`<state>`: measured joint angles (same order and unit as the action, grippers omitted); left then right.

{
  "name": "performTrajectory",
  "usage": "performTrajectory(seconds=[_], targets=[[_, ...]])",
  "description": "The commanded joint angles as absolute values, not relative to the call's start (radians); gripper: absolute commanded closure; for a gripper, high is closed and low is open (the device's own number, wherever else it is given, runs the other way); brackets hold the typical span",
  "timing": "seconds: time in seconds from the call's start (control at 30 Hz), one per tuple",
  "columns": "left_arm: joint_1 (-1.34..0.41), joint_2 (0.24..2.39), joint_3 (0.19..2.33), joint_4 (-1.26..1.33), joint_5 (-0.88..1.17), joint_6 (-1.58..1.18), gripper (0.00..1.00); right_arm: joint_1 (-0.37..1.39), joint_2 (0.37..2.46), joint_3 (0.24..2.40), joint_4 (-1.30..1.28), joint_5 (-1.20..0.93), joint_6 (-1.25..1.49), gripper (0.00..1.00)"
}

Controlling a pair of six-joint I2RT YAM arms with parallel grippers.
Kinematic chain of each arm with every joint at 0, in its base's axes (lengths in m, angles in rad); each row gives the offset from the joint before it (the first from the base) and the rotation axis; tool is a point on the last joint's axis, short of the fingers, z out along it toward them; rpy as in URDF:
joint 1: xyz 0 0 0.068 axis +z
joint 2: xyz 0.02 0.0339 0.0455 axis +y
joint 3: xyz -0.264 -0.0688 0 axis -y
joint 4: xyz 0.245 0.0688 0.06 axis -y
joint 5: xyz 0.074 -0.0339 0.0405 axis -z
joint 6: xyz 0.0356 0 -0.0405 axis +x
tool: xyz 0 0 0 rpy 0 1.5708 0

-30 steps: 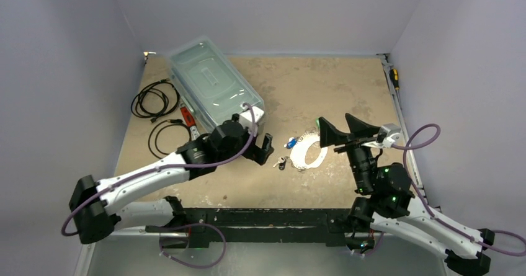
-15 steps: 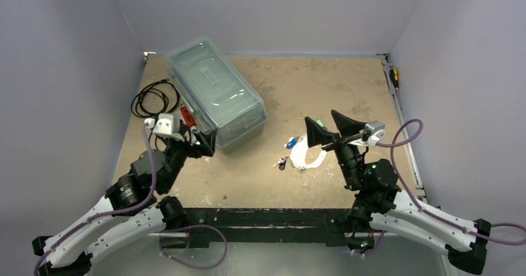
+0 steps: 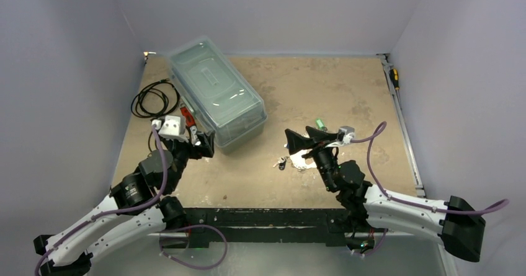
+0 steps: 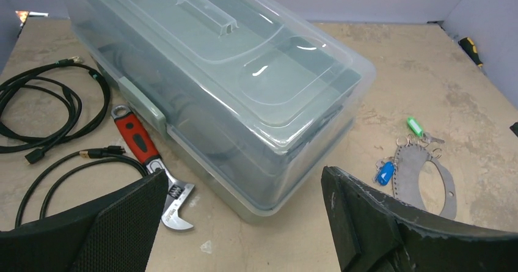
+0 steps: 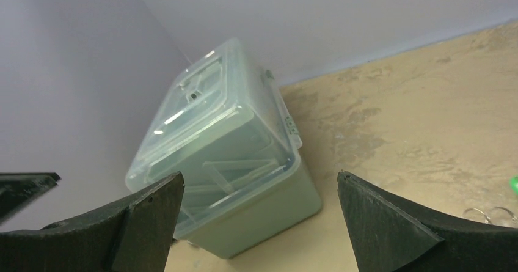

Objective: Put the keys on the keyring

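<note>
The pale grey keyring (image 4: 427,175) lies flat on the table right of the box, small metal rings along its edge. A green-headed key (image 4: 415,126) rests at its far end and a blue-headed key (image 4: 385,172) at its left side. In the top view a dark key (image 3: 282,162) lies just left of the keyring (image 3: 302,160), and the green-headed key (image 3: 320,124) shows behind it. My right gripper (image 3: 299,133) hovers open over the keyring, hiding part of it, and holds nothing. My left gripper (image 3: 202,147) is open and empty, near the box's front left corner.
A clear lidded plastic box (image 3: 217,93) stands at the back left, and both wrist cameras face it. A red-handled wrench (image 4: 143,150) and coiled black cables (image 4: 43,101) lie left of it. A screwdriver (image 3: 394,77) lies along the right wall.
The left arm has drawn back from beside the keys to the box's near left corner. The right arm has come lower and further left, over the keyring. Both grippers stayed open.
</note>
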<state>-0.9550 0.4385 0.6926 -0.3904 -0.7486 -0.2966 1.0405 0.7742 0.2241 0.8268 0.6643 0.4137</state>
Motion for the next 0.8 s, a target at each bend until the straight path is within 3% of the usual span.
performTrajectory(seconds=[0.0, 0.43, 0.77], targets=[[-0.95, 0.436, 0.677, -0.364, -0.752, -0.274, 0.05, 1.043, 0.791, 0.236, 0.945, 0.694, 0.492, 0.01], [-0.95, 0.452, 0.658, -0.329, -0.729, -0.27, 0.04, 1.043, 0.819, 0.267, 0.874, 0.653, 0.461, 0.01], [-0.95, 0.471, 0.661, -0.328, -0.742, -0.268, 0.01, 1.043, 0.835, 0.241, 0.984, 0.65, 0.383, 0.01]])
